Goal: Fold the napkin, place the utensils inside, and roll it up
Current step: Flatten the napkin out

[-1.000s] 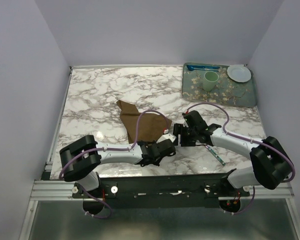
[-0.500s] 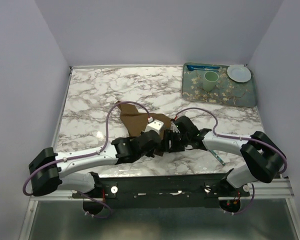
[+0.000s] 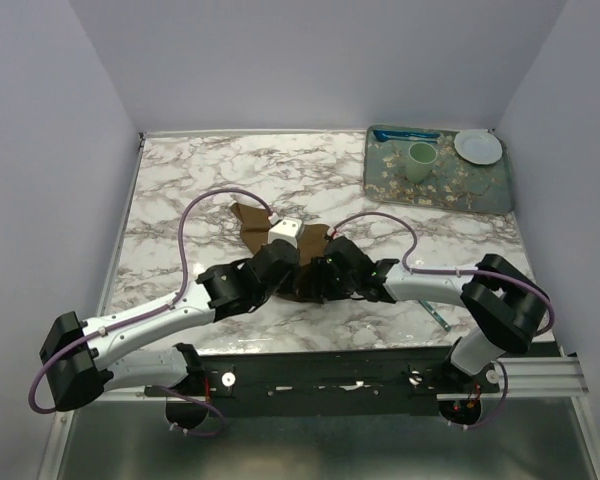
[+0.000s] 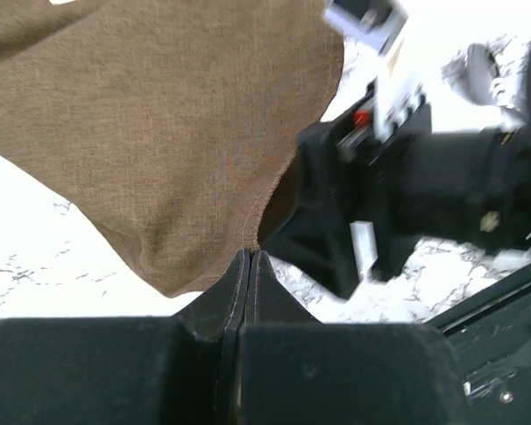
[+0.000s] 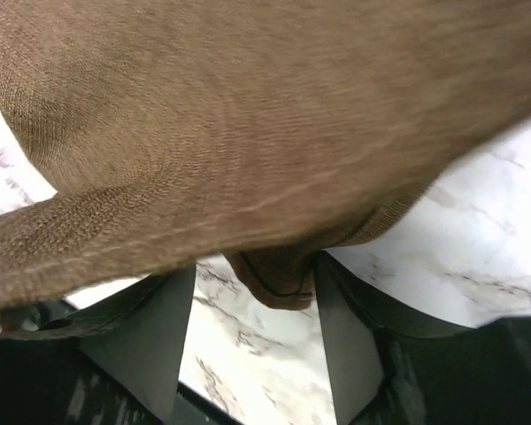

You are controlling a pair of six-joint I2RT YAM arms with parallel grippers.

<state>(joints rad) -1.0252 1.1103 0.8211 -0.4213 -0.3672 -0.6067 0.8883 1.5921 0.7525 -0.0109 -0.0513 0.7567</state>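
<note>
Left claw: jaws pressed together, pinching the hem of the brown napkin, which spreads ahead of it. Right claw: jaws spread, a hanging fold of napkin between them (contact unclear). Spoon lies apart, right of the right claw.

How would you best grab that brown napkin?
By a thin edge or corner, coming in from the near side, level with the cloth. The napkin is limp, so only its edges fit between fingers. The left gripper is shut on one such edge. A folded corner hangs between the fingers of the open right gripper.
</note>
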